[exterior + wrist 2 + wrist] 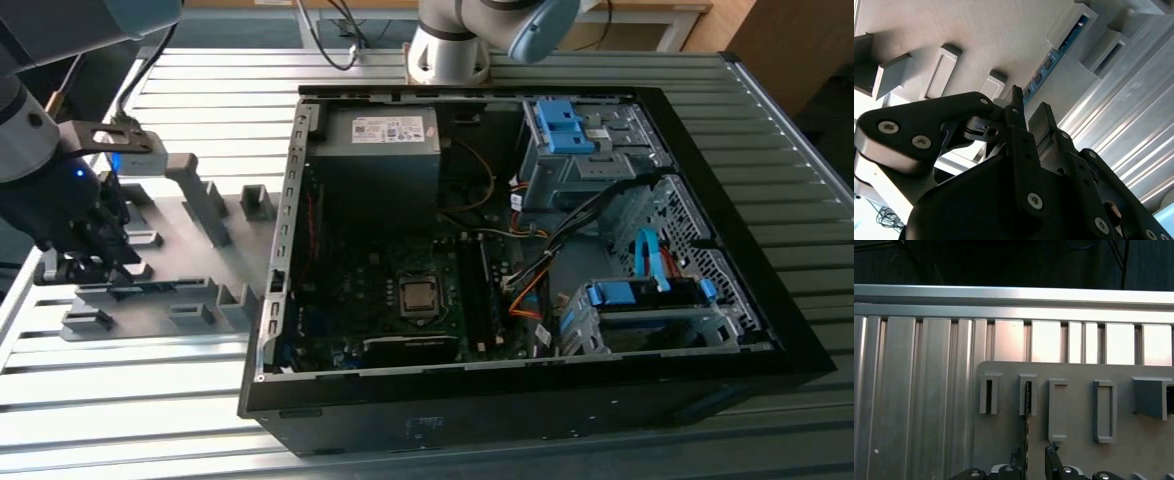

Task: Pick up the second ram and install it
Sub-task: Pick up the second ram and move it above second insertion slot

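1. The pincer [1033, 458] is open, with one finger on each side of the second ram [1027, 412] in the first wrist view. A strip of grey shows between the stick and one finger, so I judge nothing is clamped yet
2. The second ram stands on its long edge and appears as a thin dark line, its far end in the slot of a grey holder block [1034, 396]. In the second wrist view its blue board with dark chips [1049, 61] runs away from the fingertips. Standing on edge probably leaves both flat faces free for the fingers
3. The holder blocks rise from a grey plate [1004, 440], which lies on the slatted metal counter [914, 390]
4. In the exterior view the pincer [96, 262] hangs low over that plate at the exterior view's left. It is well apart from the open computer case [534, 420], which lies on its side mid-frame. Its motherboard [387, 300] faces up, likely so that sticks go in from above
5. By these signs the pick-up stands at the grasp and the install is not yet done
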### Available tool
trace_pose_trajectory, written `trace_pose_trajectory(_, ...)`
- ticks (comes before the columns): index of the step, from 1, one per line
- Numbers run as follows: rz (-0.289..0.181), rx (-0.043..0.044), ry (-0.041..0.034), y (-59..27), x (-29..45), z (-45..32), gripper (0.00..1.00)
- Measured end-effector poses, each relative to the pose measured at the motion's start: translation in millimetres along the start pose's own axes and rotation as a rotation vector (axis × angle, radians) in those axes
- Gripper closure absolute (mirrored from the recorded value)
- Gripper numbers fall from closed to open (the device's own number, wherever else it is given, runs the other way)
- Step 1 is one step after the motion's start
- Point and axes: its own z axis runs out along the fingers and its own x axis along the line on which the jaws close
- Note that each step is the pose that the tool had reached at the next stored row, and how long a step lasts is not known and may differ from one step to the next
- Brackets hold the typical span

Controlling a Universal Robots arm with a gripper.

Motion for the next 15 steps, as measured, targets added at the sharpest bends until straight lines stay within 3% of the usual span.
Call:
trace_pose_trajectory(9,0.0,0.0002,0.0004,0.0,0.1,0.6,0.67)
trace_pose_trajectory(10,0.0,0.0004,0.0003,-0.1,0.5,1.4,0.6)
trace_pose_trajectory(15,0.001,0.001,0.0009,-0.1,2.1,8.1,0.6)
